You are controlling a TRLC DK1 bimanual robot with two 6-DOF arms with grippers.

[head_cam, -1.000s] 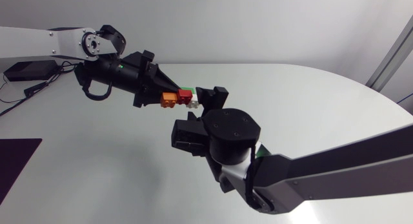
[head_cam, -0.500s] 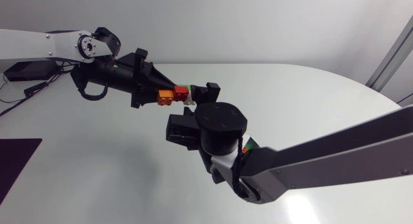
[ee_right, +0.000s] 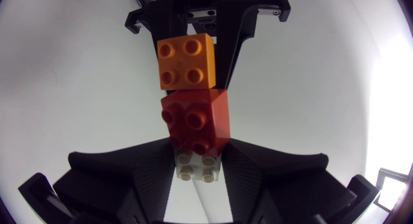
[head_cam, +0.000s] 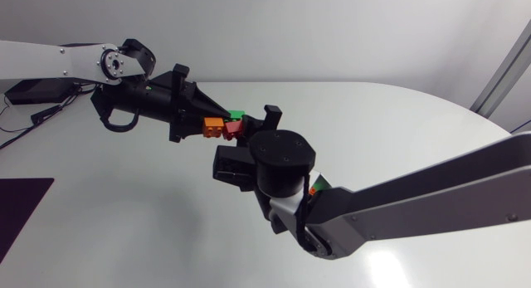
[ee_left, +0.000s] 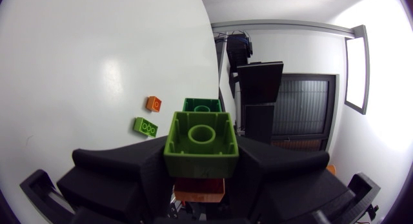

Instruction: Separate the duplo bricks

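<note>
The right claw is clenched on the white brick, with the red brick and orange brick stacked beyond it toward the left claw, which grasps the green brick of the same cluster, all held above the desk. To part them well, I judge both claws should squeeze firmly while the right one tilts the white brick off like a hinge rather than pulling straight, so nothing else jerks loose.

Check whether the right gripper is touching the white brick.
Touching. The right wrist view shows the white brick wedged between the fingers of the right gripper, each finger pressed against one side, no gap.
</note>
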